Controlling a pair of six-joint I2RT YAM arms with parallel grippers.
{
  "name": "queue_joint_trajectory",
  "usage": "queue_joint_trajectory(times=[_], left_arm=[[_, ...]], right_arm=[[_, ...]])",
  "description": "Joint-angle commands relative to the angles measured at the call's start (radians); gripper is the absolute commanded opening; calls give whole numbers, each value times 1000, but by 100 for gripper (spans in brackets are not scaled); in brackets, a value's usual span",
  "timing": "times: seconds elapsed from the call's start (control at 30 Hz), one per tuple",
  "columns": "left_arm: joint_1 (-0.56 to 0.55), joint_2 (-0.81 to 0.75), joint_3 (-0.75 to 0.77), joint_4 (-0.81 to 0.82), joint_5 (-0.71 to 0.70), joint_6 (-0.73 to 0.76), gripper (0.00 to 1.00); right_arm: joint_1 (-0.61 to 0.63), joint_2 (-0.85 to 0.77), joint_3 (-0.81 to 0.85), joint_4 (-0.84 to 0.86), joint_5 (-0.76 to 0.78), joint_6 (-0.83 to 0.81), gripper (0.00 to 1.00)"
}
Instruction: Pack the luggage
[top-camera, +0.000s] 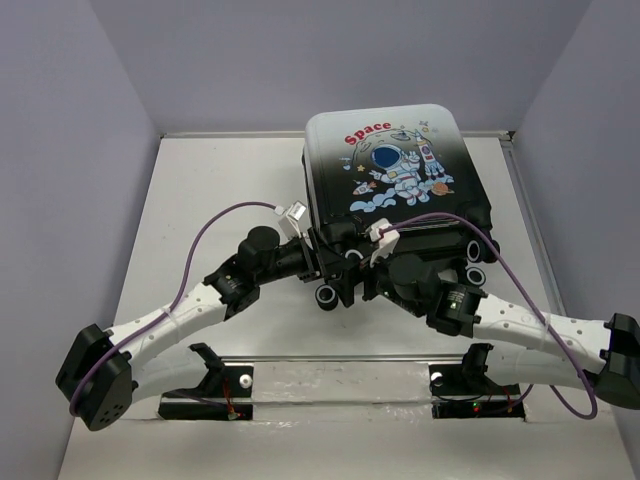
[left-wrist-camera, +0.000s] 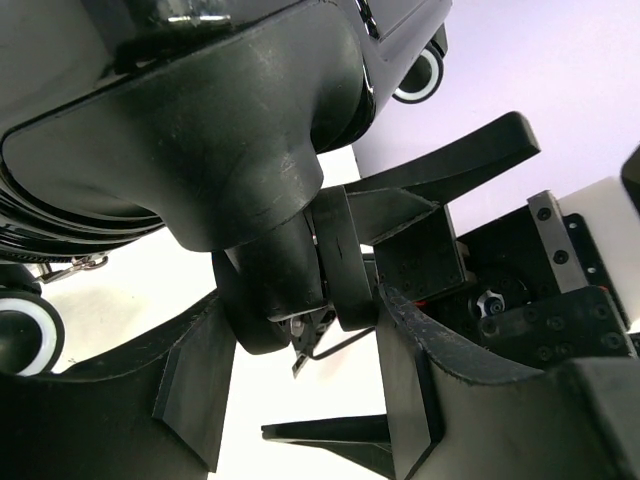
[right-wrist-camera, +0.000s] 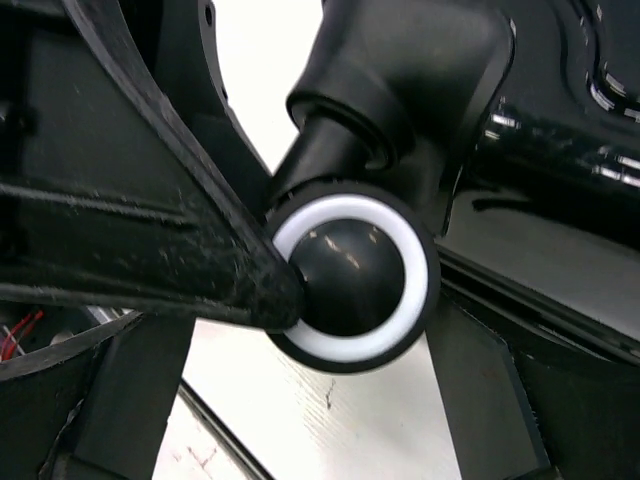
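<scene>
The luggage (top-camera: 390, 160) lies shut at the back right of the table, astronaut print facing up and wheels toward me. My left gripper (top-camera: 325, 262) is at its near left corner, shut on a black caster wheel (left-wrist-camera: 290, 290). One finger (left-wrist-camera: 190, 390) presses one face of that wheel and the other finger (left-wrist-camera: 415, 370) presses the opposite face. My right gripper (top-camera: 372, 275) reaches in from the right and stands open around the same white-ringed wheel (right-wrist-camera: 350, 275). Table shows between the wheel and its fingers (right-wrist-camera: 490, 400). The left gripper's finger (right-wrist-camera: 200, 250) crosses the right wrist view and touches the wheel's hub.
Other luggage wheels sit nearby: one (top-camera: 328, 296) just in front of the grippers and a pair (top-camera: 475, 275) at the near right corner. Grey walls enclose the white table (top-camera: 200, 200). Two black mounts (top-camera: 215, 385) stand at the near edge.
</scene>
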Motion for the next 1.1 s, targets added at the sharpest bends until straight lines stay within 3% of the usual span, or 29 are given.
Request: queue_joint_trajectory(times=[0.0,0.27,0.33,0.47,0.63,0.8,0.93,1.07], left_arm=[[-8,-23,9,289,4,35,11],[-8,-45,-19,310,4,18,20],[-8,-51,-23,310,7,17,21],[-8,-51,-31,310,10,18,24],[-8,-34,-42,327,15,6,25],[-8,-17,-34,338,16,0,25],[-8,-8,-31,338,7,1,31],[-5,3,-30,338,6,4,36]], right_arm=[[-18,3,65,152,47,-38,100],[-27,56,94,212,94,-12,100],[-36,66,90,241,152,17,92],[-37,67,59,321,220,47,89],[-37,69,36,379,335,117,97],[-37,67,36,388,410,255,81],[-37,73,39,440,371,307,95],[-37,79,25,519,308,276,92]])
